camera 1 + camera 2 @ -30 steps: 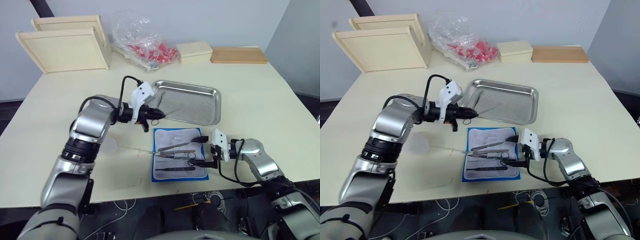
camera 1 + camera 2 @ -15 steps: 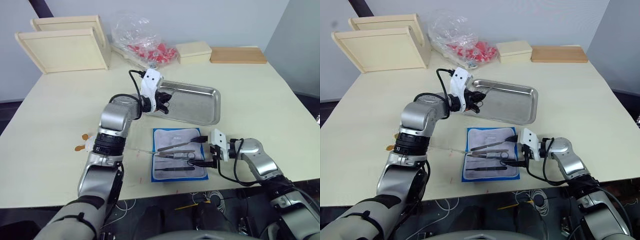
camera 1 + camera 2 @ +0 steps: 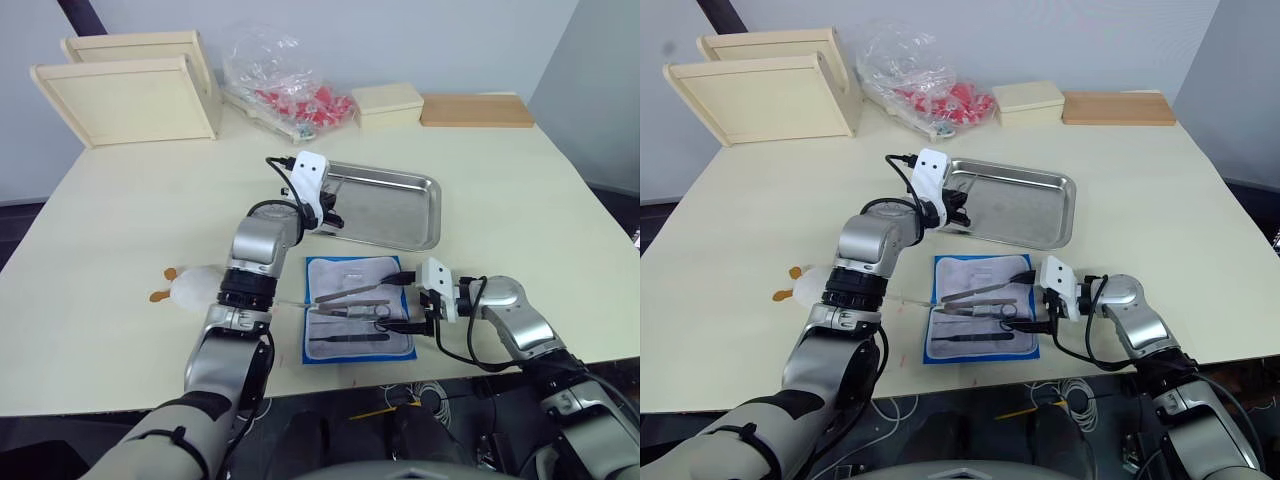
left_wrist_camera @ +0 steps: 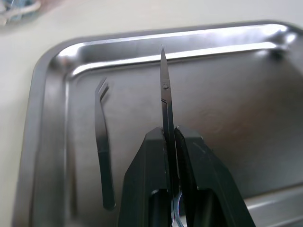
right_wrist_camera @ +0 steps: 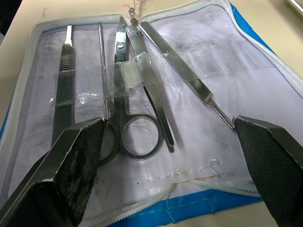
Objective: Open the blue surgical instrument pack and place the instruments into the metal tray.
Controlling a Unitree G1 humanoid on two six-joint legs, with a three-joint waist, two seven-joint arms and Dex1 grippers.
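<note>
The blue surgical instrument pack point(image 3: 357, 310) lies unfolded near the table's front edge, its whitish panel holding several instruments point(image 5: 137, 90), among them ring-handled scissors and forceps. My right gripper point(image 3: 405, 300) is open at the pack's right edge, its fingers point(image 5: 71, 156) spread wide with nothing between them. Behind the pack sits the metal tray point(image 3: 437, 210). My left gripper point(image 3: 325, 205) hovers over the tray's left part, shut on thin dark scissors point(image 4: 164, 90) whose blade points out past the fingertips. Bent tweezers point(image 4: 102, 142) lie in the tray beside it.
Two pale wooden trays point(image 3: 130, 95) stand at the back left. A clear bag with red items point(image 3: 290, 85), a pale box point(image 3: 388, 102) and a wooden board point(image 3: 477, 110) line the back. A small whitish and orange thing point(image 3: 185, 285) lies left of the pack.
My left arm has swung from beside the tray's left rim to over the tray, carrying the scissors. The whitish and orange thing has come into view. My right gripper has not moved.
</note>
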